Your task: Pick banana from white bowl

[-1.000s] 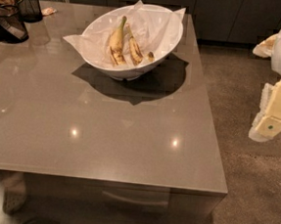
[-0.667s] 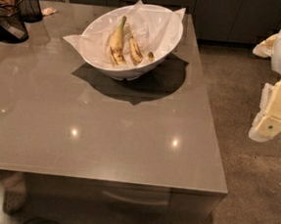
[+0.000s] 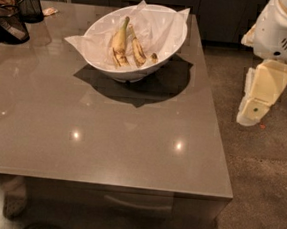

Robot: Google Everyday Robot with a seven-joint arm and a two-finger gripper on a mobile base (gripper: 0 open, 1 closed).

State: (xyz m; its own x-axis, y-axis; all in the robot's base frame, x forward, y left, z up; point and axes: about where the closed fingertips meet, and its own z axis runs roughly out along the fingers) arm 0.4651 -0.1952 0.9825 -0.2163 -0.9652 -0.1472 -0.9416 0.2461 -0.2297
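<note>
The white bowl (image 3: 160, 63) stands on the far middle of the grey table, lined with crinkled white paper. Two bananas lie in it. The banana (image 3: 138, 51) is the thinner, brown-speckled one on the right, curving toward a dark end. A straighter banana with a greenish stem (image 3: 119, 41) lies to its left. My gripper is in view, open. Only the arm's white housing (image 3: 284, 28) and the cream gripper (image 3: 261, 91) show, off the table's right side and well apart from the bowl.
Black mesh cups (image 3: 30, 3) and a dark mesh container (image 3: 8, 24) stand at the table's far left corner. The table's right edge (image 3: 212, 107) borders speckled floor. A drawer handle (image 3: 136, 202) shows under the front edge.
The arm's cream gripper and white housing have shifted a little up and to the left in view. The bowl and bananas have not moved.
</note>
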